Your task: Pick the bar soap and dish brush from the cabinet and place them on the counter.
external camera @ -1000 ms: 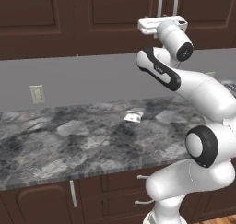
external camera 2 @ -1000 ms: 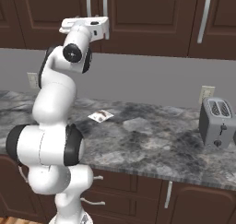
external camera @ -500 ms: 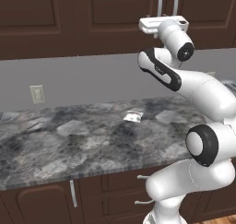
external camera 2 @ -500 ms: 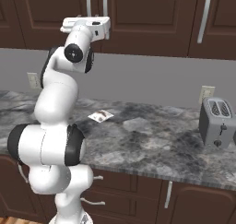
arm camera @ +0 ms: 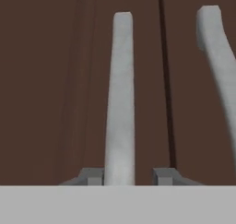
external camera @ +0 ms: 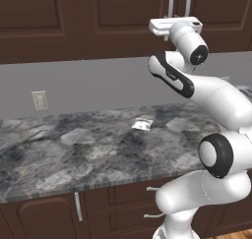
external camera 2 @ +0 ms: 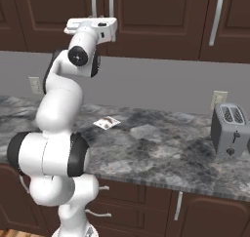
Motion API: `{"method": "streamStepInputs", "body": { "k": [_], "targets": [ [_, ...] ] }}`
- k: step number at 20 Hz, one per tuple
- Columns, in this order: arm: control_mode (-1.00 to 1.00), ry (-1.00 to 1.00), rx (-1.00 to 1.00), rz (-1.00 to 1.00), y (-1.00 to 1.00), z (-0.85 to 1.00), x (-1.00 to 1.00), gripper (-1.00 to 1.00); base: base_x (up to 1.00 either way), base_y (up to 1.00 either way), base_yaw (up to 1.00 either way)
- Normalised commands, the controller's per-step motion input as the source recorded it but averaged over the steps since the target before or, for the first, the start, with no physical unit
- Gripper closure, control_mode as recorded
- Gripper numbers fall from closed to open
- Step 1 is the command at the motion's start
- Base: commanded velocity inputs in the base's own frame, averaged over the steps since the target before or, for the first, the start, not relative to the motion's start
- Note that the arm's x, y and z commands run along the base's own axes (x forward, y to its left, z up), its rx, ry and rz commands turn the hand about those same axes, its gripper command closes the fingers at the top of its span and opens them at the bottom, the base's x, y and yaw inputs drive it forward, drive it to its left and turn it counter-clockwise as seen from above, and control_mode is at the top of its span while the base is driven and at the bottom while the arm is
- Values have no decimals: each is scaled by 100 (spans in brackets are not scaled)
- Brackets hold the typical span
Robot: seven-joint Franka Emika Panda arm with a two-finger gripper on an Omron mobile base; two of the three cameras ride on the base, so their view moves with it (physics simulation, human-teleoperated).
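The dark brown cabinet [external camera: 118,21] has its doors closed, so the bar soap and dish brush are hidden. My gripper [arm camera: 129,176] is raised to the doors, with one curved silver handle [arm camera: 120,98] between its fingertips. The left fingertip [arm camera: 92,176] lies against the handle, and a narrow gap shows before the right one. A second handle [arm camera: 219,61] runs beside the door seam. From the base, the hand [external camera: 173,24] [external camera 2: 95,27] sits at the lower ends of the paired handles [external camera: 171,2] [external camera 2: 93,2]. Below lies the marbled counter [external camera: 83,152] [external camera 2: 161,150].
A small whitish packet [external camera: 143,124] [external camera 2: 106,123] lies on the counter near the back wall. A grey toaster [external camera 2: 231,128] stands at the right. Wall outlets [external camera: 39,100] [external camera 2: 219,98] sit above the counter, and brown drawers [external camera: 128,203] are below its edge.
The arm and hand have stayed in place at the cabinet handles. No door has moved.
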Motion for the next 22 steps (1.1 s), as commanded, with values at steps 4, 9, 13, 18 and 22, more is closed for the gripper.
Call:
{"method": "streamStepInputs", "body": {
  "k": [4, 9, 13, 18, 22],
  "targets": [
    [-100, 0, -7, 1, 54, 0, 0, 100, 0, 0, 0],
    [-100, 4, -6, 0, 40, 0, 8, 100, 0, 0, 0],
    [-100, 14, 0, 0, 1, 7, 10, 100, 0, 0, 0],
    [-100, 18, 0, 0, 0, 16, -13, 100, 0, 0, 0],
    [-100, 13, 0, 0, 0, 18, -35, 100, 0, 0, 0]
  ]
}}
